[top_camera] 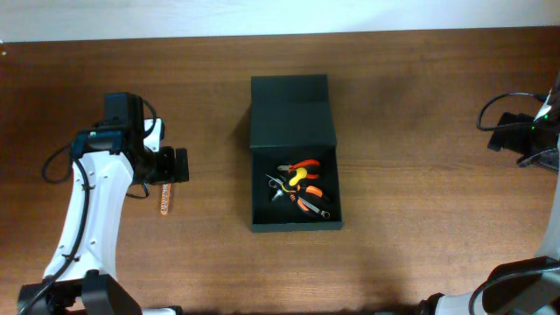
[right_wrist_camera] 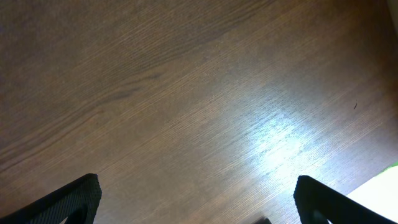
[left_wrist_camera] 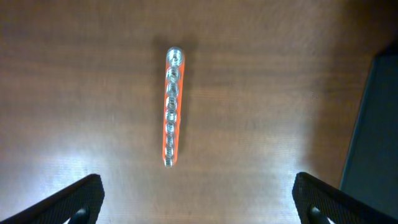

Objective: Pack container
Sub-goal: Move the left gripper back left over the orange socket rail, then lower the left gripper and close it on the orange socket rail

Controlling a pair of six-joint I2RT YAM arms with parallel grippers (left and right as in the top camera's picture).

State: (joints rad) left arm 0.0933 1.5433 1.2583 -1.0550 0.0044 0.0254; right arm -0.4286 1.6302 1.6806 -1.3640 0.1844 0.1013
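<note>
The container (top_camera: 294,226) is a dark matte box in the middle of the table. Its flap lid (top_camera: 291,111) is folded back, and several orange- and yellow-handled hand tools (top_camera: 300,186) lie inside. An orange bit holder (top_camera: 164,201) with a row of silver sockets lies on the wood left of the box. In the left wrist view this bit holder (left_wrist_camera: 172,107) lies ahead of my left gripper (left_wrist_camera: 199,198), which is open and empty above the table. My right gripper (right_wrist_camera: 199,200) is open over bare wood at the far right.
The container's dark wall (left_wrist_camera: 379,124) shows at the right edge of the left wrist view. Cables (top_camera: 512,103) trail beside the right arm near the table's right edge. A pale wall runs along the back of the table.
</note>
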